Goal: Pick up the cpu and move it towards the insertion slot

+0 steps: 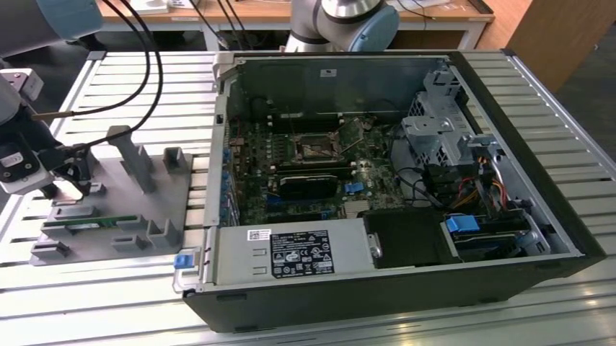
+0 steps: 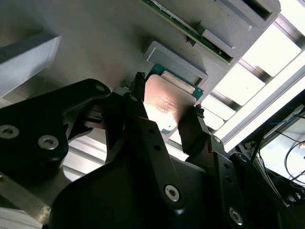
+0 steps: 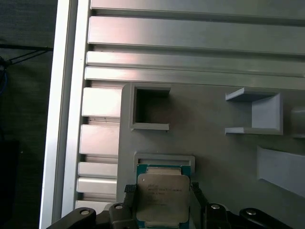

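While low over the grey fixture plate [image 1: 125, 205] at the exterior view's left, pinches the cpu [image 3: 163, 200] by two opposite edges. Done with the gripper [image 1: 77, 180], black fingers [image 3: 129, 191] pressed against the chip's sides in both wrist views, shiny silver top facing up between them. Sits over a grey nest [image 3: 141, 167] in the plate; cannot tell whether lifted clear of it or resting in it. Just beside the nest, on the same plate, a square walled pocket [image 3: 150, 126] and a U-shaped bracket [image 3: 267, 112]. Further along the plate in the exterior view, a thin green circuit strip [image 1: 91, 222] lying in its own cradle, near several upright grey posts [image 1: 130, 155]. Underneath everything, a slatted aluminium table [image 1: 115, 288]. Toward the exterior view's right, an open computer case [image 1: 568, 216] lying on its side. Inside it, flat on the bottom, a dark green circuit board [image 1: 255, 194]; near its middle, the insertion slot [image 1: 313, 149], a dark square ringed by a silvery frame. Well apart from the cpu, with the case wall between. Just below the slot in that view, a long black block [image 1: 308, 185], and beside that a small blue connector [image 1: 353, 187].
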`<state>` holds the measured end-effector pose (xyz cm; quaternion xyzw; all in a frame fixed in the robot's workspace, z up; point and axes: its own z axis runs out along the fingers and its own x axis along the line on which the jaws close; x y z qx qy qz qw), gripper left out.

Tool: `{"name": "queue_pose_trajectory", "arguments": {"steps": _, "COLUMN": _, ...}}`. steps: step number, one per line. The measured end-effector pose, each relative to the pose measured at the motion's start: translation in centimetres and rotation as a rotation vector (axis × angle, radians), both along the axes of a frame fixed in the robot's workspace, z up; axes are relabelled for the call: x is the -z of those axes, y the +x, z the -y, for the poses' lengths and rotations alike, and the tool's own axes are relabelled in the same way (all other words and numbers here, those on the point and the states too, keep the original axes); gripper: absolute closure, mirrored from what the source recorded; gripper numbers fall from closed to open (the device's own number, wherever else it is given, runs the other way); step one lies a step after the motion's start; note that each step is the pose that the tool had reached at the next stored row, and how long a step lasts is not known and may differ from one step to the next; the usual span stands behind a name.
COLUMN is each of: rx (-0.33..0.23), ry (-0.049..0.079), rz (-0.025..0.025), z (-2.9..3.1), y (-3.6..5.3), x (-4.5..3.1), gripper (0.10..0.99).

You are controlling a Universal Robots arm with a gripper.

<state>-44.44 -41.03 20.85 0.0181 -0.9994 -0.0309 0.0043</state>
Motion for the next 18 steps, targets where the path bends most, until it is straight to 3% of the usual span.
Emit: {"name": "queue_pose_trajectory", "arguments": {"steps": 18, "rx": 0.000, "ry": 0.000, "rz": 0.0000, "z": 0.00, "y": 0.00, "x": -0.42, "gripper": 0.557}}
